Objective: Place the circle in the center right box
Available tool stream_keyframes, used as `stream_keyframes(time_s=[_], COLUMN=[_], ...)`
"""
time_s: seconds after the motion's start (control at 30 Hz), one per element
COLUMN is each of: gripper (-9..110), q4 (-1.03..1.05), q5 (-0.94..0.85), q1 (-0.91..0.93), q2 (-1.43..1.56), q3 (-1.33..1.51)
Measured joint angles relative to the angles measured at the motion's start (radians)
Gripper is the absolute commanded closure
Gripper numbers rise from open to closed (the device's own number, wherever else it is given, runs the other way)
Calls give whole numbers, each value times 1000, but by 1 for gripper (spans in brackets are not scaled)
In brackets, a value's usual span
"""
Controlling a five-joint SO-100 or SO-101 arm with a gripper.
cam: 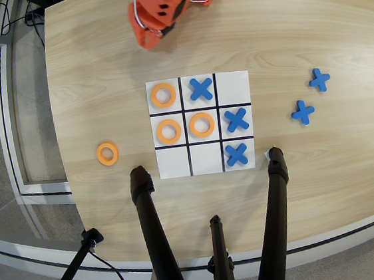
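Observation:
The white nine-cell board (232, 83) lies mid-table in the overhead view. The middle row's end cell opposite its blue cross (236, 119) is the left cell in this view, and an orange ring (169, 131) lies flat inside it. More orange rings lie in the top left cell (163, 95) and the central cell (201, 124). Another orange ring (107, 153) lies loose on the table left of the board. The orange arm is folded at the table's far edge, with its gripper (148, 37) well clear of the board. Its jaws are not clear from above, and nothing shows in them.
Blue crosses lie in the top middle cell (200, 88) and bottom right cell (236, 153). Two loose blue crosses (319, 79) (302, 112) lie right of the board. Black tripod legs (143, 191) (276, 171) stand on the table just below the board.

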Motion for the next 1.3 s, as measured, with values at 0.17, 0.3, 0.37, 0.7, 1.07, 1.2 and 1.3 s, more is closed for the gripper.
stream_keyframes(time_s=[0.17, 0.3, 0.37, 0.7, 1.07, 1.2, 1.3], gripper=[102, 102, 102, 101, 102, 102, 102], q4=[0, 0, 0, 0, -40, -17, 2], q5=[-2, -2, -2, -2, -2, -2, -2], q1=[399, 607, 673, 790, 761, 742, 747], q2=[8, 8, 8, 8, 8, 8, 8], q3=[0, 0, 0, 0, 0, 0, 0])
